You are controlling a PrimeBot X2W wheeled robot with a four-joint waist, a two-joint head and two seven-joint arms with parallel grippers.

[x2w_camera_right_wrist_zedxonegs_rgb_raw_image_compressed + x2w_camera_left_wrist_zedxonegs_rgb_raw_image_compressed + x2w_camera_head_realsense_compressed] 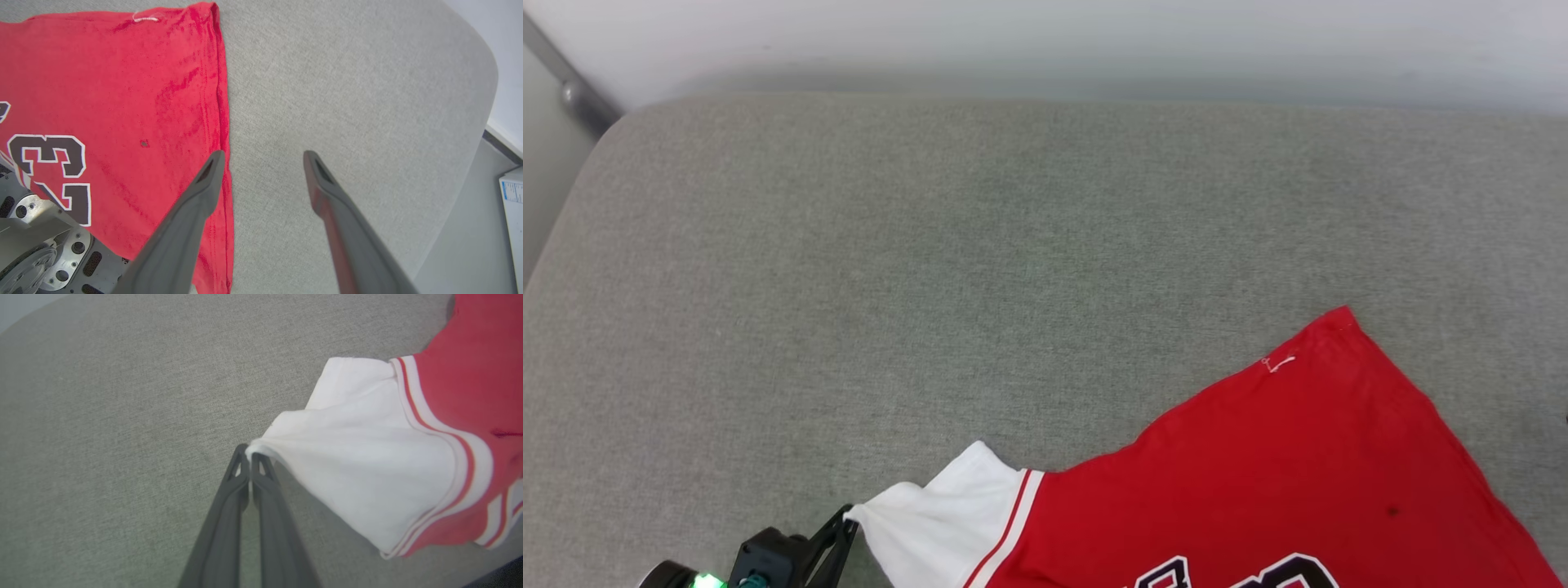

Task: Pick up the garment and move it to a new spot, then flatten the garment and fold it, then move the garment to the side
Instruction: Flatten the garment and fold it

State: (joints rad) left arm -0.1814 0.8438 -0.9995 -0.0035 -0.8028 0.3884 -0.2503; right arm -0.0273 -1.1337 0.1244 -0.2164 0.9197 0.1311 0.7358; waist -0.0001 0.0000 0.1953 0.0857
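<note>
The garment (1282,474), a red T-shirt with a white sleeve (939,523) and a black-and-white print, lies spread on the grey cushion at the lower right of the head view. My left gripper (849,516) is shut on the tip of the white sleeve (367,457), seen pinched between the fingers at the left gripper (250,451). My right gripper (263,155) stands open just beside the garment's red hem edge (222,102), one finger over the cloth, the other over bare cushion, holding nothing.
A wide grey fabric cushion (890,245) stretches to the back and left, ending at a pale wall. Its rounded right edge (486,81) drops to a floor with a white box (512,196). Part of the robot's metal body (36,253) sits below the garment.
</note>
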